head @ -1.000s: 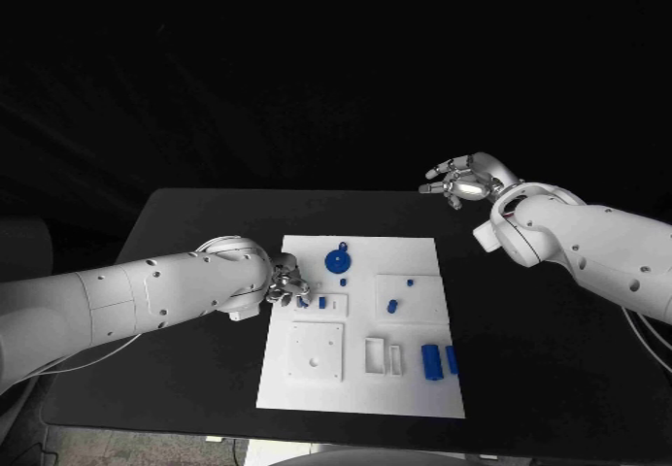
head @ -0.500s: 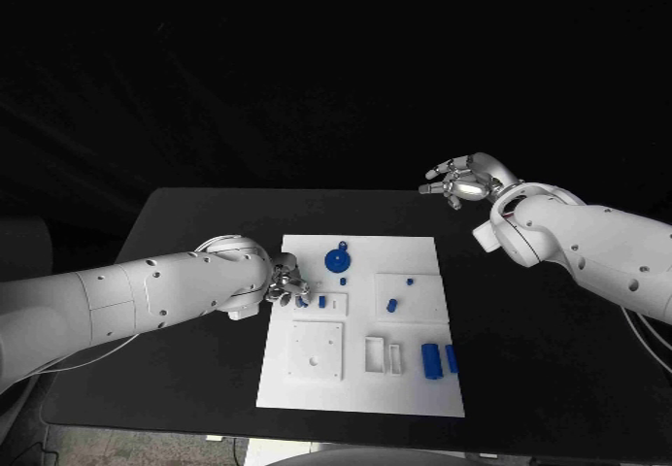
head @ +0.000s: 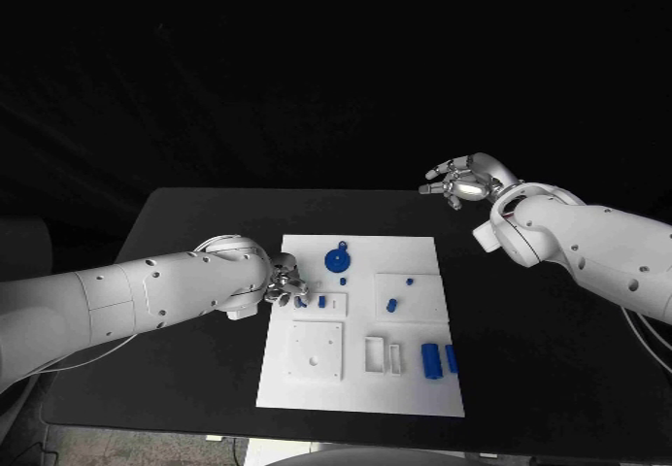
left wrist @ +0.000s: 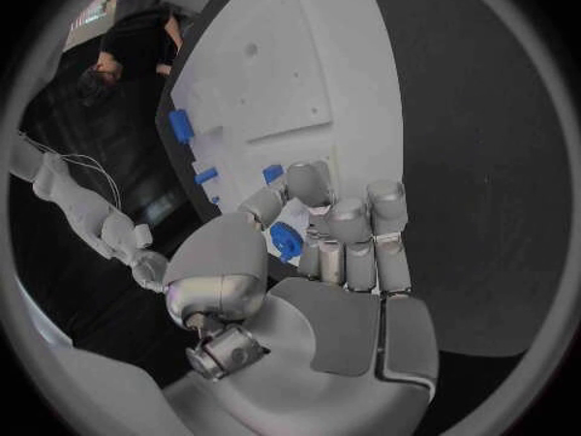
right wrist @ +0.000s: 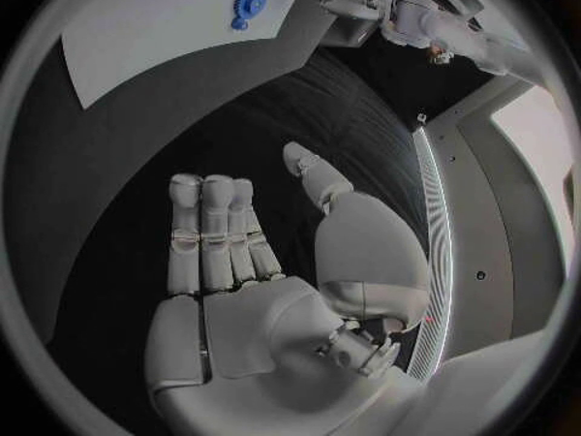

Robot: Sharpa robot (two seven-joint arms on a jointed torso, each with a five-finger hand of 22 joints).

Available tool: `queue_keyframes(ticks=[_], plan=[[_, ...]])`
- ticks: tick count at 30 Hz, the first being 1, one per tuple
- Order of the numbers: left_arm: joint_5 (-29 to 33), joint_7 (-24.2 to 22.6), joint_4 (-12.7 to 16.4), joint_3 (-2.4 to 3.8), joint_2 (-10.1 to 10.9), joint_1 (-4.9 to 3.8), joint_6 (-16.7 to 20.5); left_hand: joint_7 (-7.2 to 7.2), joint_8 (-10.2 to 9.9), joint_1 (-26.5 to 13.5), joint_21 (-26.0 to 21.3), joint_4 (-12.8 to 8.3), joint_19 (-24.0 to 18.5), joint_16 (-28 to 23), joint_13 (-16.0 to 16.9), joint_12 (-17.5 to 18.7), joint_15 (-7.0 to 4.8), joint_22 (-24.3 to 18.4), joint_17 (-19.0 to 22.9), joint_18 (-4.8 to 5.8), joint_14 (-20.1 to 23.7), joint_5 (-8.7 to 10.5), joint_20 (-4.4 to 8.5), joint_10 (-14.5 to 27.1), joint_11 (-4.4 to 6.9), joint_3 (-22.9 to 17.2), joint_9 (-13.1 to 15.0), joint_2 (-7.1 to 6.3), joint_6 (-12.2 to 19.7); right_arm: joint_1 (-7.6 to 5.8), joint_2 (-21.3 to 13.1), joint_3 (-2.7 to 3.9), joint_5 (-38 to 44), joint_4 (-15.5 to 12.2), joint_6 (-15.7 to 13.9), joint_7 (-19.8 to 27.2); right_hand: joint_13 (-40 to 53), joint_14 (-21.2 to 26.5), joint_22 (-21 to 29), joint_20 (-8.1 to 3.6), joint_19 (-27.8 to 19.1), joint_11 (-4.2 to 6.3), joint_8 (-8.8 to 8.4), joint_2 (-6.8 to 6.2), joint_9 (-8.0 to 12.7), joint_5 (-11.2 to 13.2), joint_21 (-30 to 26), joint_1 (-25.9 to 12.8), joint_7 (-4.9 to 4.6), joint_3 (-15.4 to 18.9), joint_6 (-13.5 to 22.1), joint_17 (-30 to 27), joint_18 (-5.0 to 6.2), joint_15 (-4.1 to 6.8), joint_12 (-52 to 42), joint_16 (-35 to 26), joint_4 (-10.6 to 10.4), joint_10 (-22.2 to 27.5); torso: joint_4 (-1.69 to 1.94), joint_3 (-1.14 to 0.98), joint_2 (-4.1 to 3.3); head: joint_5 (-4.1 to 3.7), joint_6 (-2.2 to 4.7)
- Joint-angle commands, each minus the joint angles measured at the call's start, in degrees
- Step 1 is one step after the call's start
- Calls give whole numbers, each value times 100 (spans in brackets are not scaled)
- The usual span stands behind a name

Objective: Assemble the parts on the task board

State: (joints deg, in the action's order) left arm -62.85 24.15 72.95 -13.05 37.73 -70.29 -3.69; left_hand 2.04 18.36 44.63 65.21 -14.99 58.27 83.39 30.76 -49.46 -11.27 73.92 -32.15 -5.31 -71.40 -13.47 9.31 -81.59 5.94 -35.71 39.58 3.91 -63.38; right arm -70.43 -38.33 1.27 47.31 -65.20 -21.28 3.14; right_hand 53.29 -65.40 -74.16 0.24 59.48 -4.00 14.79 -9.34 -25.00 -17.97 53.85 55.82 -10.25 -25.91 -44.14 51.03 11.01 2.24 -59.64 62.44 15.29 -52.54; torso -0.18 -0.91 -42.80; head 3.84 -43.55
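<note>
Two hands were at work, though they were far from equally busy. The left hand [head: 287, 286] was low at the left edge of the white board [head: 420, 388], its fingers [left wrist: 345, 233] curled round a small blue part [left wrist: 286, 241] that the left wrist view showed pinched between thumb and fingers. That hold looked chosen for control: a piece this small would slip from a loose grasp, and keeping it at the fingertips left its end free to go into a seat on the board. The hand sat just beside two short blue pegs [head: 320, 302] on the board, so the held part was probably meant for a spot close by.

The right hand [head: 463, 182] hung off beyond the far right corner of the bench [head: 183, 388], well apart from the board, with its fingers apart and nothing in them. It seemed parked there to stay out of the way.

Several other pieces lay spread on the board: a blue gear [head: 338, 259] near the far edge, small blue bits [head: 392, 306] on a raised square, two blue cylinders [head: 438, 360] side by side at the near right, and a white square plate [head: 317, 349] at the near left. With so many still loose, the job looked far from finished.
</note>
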Motion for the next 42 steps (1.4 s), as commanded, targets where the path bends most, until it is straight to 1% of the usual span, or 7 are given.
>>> queue_keyframes(ticks=[1,7,12,20,28,36,42], plan=[[-58,78,-9,-18,-3,26,-145,-191,15,8,29,-5,50,29,9,-40,-78,9,-8,-58,-46,-17,560,9,28,-41,-9,70,-612,4,2,3,11,-2,77,31,-6,30,-7,33,27,-9,12,37,6,-31,-26,-32,-35,2,4,-9,399,-4,-32,32,24,44,-1,3,-1,-2,6],[-58,74,-10,-18,-20,26,-148,-191,15,8,29,-5,50,29,9,-40,-78,9,-8,-58,-46,-17,560,10,28,-42,-9,69,-612,5,2,3,11,-2,77,32,-7,30,-7,33,27,-9,12,37,7,-31,-26,-33,-35,2,4,-9,399,-4,-32,32,24,44,-2,2,-1,-8,4],[-60,71,-15,-19,-37,26,-136,-189,16,-7,32,-5,49,28,11,-53,-76,9,-6,-56,-40,65,560,20,25,-48,-12,59,-604,5,1,3,11,-4,78,33,-9,30,-8,33,27,-10,12,37,7,-31,-27,-34,-35,3,4,-10,399,-4,-34,33,24,45,-2,-1,-1,-14,3],[-138,56,-12,-21,-56,42,-55,-186,16,-15,33,3,49,27,9,-59,-75,8,-4,-56,-37,113,562,29,23,-57,-14,59,-596,5,-5,3,11,-6,73,33,-14,31,-10,33,28,-10,12,38,7,-32,-28,-36,-35,4,4,-12,399,-4,-38,34,24,46,-5,0,-4,-17,6],[-206,10,15,-21,-48,45,82,-187,19,-5,34,2,50,26,8,-62,-75,7,-2,-58,-37,109,565,33,24,-74,-15,74,-594,7,-7,3,11,-4,72,35,-19,32,-12,33,28,-10,12,38,8,-33,-30,-38,-35,5,4,-14,399,-4,-41,36,24,48,-4,-3,-2,-25,2],[-279,-7,35,-20,-39,47,150,-190,24,4,38,-4,54,30,8,-70,-78,7,-3,-60,-43,85,567,33,27,-89,-14,80,-597,10,-10,3,11,-7,73,35,-24,32,-13,33,29,-10,13,39,8,-33,-32,-41,-35,6,4,-16,399,-4,-45,37,24,49,-7,0,0,-26,4],[-406,-22,69,-20,-17,47,215,-192,28,7,41,-4,59,34,9,-76,-80,7,-3,-60,-48,79,569,32,29,-97,-13,90,-600,11,-14,3,11,-4,76,34,-27,33,-15,33,29,-10,13,39,8,-34,-33,-42,-35,6,3,-17,399,-4,-48,38,23,50,-1,1,-1,-31,2]])
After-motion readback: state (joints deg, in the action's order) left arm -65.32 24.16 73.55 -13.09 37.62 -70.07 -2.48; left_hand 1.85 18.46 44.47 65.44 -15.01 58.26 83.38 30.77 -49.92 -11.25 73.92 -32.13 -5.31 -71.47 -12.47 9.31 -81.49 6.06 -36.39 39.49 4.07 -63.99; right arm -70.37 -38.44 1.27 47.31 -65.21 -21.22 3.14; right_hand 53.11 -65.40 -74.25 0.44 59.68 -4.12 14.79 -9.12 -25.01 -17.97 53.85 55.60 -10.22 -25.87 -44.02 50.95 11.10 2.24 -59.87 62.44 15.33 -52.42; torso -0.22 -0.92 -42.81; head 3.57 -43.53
